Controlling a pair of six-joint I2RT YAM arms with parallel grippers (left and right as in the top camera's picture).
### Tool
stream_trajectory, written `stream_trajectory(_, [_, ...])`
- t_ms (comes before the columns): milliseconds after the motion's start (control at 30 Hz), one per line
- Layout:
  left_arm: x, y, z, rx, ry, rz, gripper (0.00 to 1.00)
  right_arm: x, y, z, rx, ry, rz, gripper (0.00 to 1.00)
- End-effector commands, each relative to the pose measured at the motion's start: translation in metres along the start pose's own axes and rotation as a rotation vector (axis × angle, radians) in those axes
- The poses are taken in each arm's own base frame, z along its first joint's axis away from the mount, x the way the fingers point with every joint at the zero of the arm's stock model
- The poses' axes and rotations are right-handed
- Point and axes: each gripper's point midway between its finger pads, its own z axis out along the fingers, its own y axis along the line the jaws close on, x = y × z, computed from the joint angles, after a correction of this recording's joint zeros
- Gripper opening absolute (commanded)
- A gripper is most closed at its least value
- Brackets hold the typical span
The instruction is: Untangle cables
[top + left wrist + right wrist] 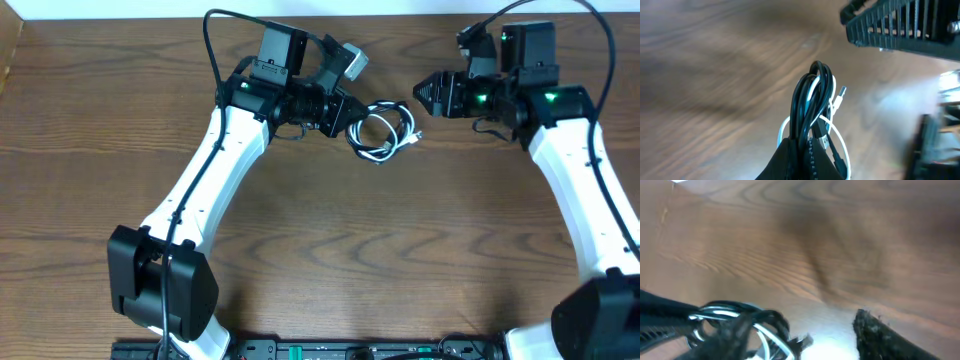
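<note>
A black cable (386, 111) and a white cable (373, 152) hang coiled together as one small bundle in the air above the back middle of the wooden table. My left gripper (352, 122) is shut on the bundle's left side. In the left wrist view the black loops (812, 95) and the white loop (839, 140) rise out of the closed jaws (802, 150), with a silver plug (841, 95) sticking out. My right gripper (420, 93) is open, just right of the bundle and apart from it. The right wrist view shows the coil (765, 322) blurred by its left finger (800, 330).
The wooden table (330, 250) fills the view. The arms' thick black wires (215, 40) arch over the back. The right gripper's finger shows at the top right of the left wrist view (900, 25).
</note>
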Motion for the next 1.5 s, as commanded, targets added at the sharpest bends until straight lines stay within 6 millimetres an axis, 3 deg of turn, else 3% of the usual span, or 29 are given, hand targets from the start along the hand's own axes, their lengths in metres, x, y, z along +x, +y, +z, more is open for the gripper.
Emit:
stream_trajectory(0, [0.010,0.027,0.008,-0.149,0.051,0.081,0.07,0.010,0.004,0.024,-0.003,0.060,0.196,0.53])
stream_trajectory(200, [0.017,0.055,0.011,-0.336,0.111,0.132,0.08,0.027,0.005,0.062,-0.030,0.143,0.367,0.50])
stream_trajectory(500, [0.040,0.072,0.040,-0.410,0.204,0.126,0.07,0.023,0.024,0.084,-0.104,0.151,0.497,0.47])
stream_trajectory(700, [0.036,0.078,0.047,-0.438,0.115,-0.175,0.08,0.033,0.019,0.105,-0.075,0.175,0.537,0.42])
stream_trajectory(967, [0.037,0.079,0.046,-0.454,0.057,-0.452,0.07,0.035,0.011,0.112,-0.041,0.165,0.539,0.41])
stream_trajectory(1467, [0.038,0.073,0.050,-0.446,0.063,-0.464,0.07,0.022,0.007,0.128,-0.068,0.113,0.541,0.36])
